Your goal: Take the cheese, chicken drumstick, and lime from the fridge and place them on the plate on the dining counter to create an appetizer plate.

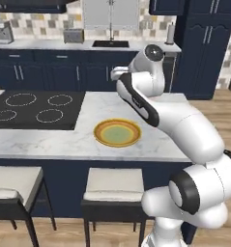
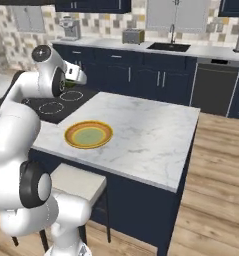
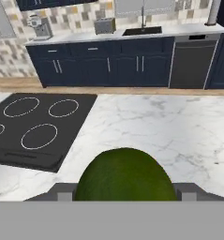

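The lime point(image 3: 125, 174) sits clamped between the two fingers of the end effector point(image 3: 125, 196), a smooth, dark green ball with a faintly mottled skin that bulks large at the bottom of the hand view because it rides right under the hand camera. It is carried in the air rather than resting on anything, above the dining counter point(image 3: 160, 136), so it can be brought over and lowered without rolling off the marble. From the right base view a sliver of green shows at the end effector beside the arm's wrist, above the far edge of the black cooktop point(image 1: 37, 108). The plate point(image 1: 117, 133), yellow-orange at the rim and greenish in the middle, lies flat on the counter in front of the arm and looks bare; it is probably the spot the lime is meant for. Two stools point(image 1: 114, 185) stand under the near edge.
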Motion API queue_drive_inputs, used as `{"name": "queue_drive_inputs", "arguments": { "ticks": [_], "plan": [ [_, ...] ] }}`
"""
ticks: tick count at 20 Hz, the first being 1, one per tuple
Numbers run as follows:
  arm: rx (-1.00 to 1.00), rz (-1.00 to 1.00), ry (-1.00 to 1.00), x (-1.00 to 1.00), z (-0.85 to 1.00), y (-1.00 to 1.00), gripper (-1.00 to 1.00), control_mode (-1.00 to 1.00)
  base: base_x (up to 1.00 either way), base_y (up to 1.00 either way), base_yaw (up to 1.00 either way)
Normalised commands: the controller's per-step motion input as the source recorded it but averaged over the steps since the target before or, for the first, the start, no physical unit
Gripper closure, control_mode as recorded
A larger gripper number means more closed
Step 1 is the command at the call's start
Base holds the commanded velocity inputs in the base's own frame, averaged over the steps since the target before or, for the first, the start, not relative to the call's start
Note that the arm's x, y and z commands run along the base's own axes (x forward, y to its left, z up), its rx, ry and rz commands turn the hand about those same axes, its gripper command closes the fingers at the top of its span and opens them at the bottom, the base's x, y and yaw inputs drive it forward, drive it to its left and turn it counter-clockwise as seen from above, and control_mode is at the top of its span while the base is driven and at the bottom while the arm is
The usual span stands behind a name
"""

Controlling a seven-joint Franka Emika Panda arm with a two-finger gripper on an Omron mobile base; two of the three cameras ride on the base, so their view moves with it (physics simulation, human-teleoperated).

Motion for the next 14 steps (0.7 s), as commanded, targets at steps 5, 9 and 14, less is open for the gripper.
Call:
{"name": "queue_drive_inputs", "arguments": {
  "ticks": [5,9,14],
  "plan": [
    [0.00,0.00,0.00,0.00,0.00,0.00,1.00,1.00,0.30,0.63,-0.38],
    [0.00,0.00,0.00,0.00,0.00,0.00,1.00,1.00,0.28,0.55,-0.26],
    [0.00,-0.07,-0.07,0.23,-0.14,0.17,1.00,-1.00,0.12,0.15,-0.06]
  ]
}}
